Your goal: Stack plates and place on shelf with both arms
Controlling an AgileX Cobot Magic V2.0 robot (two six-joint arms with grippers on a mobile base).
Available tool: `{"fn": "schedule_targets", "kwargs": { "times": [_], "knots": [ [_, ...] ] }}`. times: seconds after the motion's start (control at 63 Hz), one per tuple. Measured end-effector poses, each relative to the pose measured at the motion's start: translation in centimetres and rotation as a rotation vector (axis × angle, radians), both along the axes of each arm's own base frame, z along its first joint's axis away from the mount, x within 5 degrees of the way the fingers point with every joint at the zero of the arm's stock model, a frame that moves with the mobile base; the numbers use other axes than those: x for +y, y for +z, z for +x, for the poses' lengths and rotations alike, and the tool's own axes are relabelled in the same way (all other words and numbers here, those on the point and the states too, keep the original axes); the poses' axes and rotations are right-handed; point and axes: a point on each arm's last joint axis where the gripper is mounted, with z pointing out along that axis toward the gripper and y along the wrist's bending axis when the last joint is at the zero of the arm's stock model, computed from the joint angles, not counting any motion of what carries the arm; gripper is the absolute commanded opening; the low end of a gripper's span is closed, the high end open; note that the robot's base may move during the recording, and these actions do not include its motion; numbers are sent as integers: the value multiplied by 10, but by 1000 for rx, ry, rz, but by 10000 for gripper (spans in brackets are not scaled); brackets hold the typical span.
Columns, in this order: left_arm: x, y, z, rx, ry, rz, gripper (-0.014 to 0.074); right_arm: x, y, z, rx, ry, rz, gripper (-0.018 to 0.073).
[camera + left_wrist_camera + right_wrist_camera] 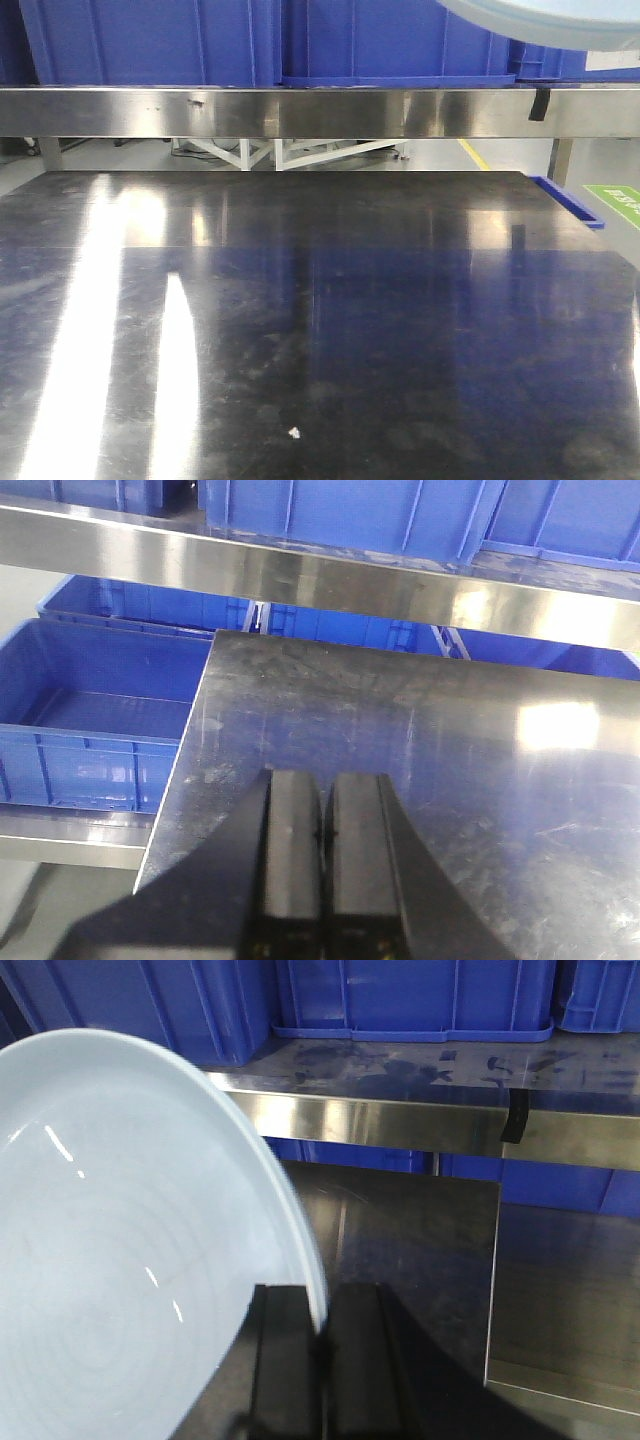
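Right hand (pixel 322 1325) clamps glossy plate (pixel 120 1230) by its rim, probably stiff, slippery, breakable, so support it underneath; left hand (pixel 324 830) closed, empty.

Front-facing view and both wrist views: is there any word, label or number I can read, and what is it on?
No text can be read.
Green floor sign, front view's right edge: white marks, cropped and too blurred.
White patch on the top-right blue crate: too blurred, maybe a label.
Wrist views: nothing written on the plate, crates or shelf rail.
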Motion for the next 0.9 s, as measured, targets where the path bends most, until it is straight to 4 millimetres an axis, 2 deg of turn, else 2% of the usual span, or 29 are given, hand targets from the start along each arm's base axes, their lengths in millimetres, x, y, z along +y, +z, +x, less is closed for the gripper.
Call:
{"fn": "schedule_targets", "kwargs": {
  "times": [0.904],
  "knots": [
    [0,0,0,0,0,0,92,0,0,0,-2,0,1,48]
  ]
}}
